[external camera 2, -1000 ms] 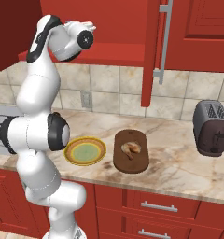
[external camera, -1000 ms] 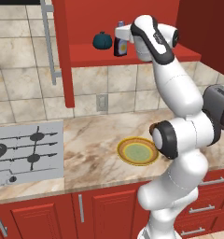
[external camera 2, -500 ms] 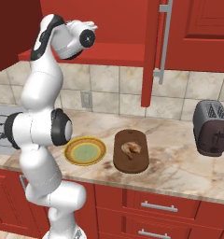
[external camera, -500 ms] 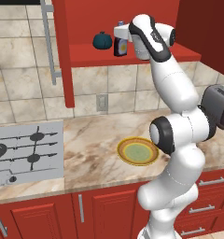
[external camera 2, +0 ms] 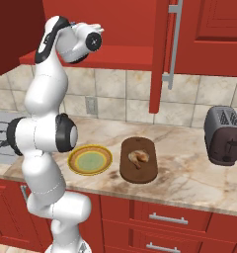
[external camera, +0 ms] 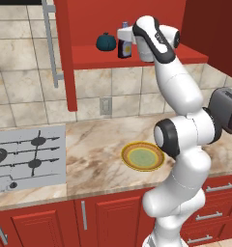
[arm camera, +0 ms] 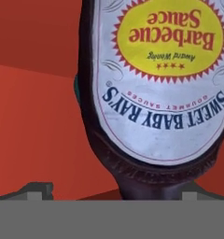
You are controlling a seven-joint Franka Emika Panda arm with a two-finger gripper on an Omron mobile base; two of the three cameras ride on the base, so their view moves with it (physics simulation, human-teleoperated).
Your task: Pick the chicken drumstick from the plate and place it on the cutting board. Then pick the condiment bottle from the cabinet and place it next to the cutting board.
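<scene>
Condiment bottle (external camera: 124,44): dark glass, glossy white-and-yellow label, upright on the red cabinet (external camera: 137,57) shelf near its front edge, a teal pumpkin-shaped object (external camera: 106,42) beside it. My gripper (arm camera: 118,190) stands spread wide, fingertips (arm camera: 37,189) flanking the bottle's neck; contact undetermined. Cap hidden. Drumstick (external camera 2: 138,157) lies on the oval board (external camera 2: 138,171).

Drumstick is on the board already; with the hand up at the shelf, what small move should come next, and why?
Probably close the hand on the condiment bottle: the hand view shows the bottle close between its open fingertips, and the chicken drumstick already lies on the cutting board.
</scene>
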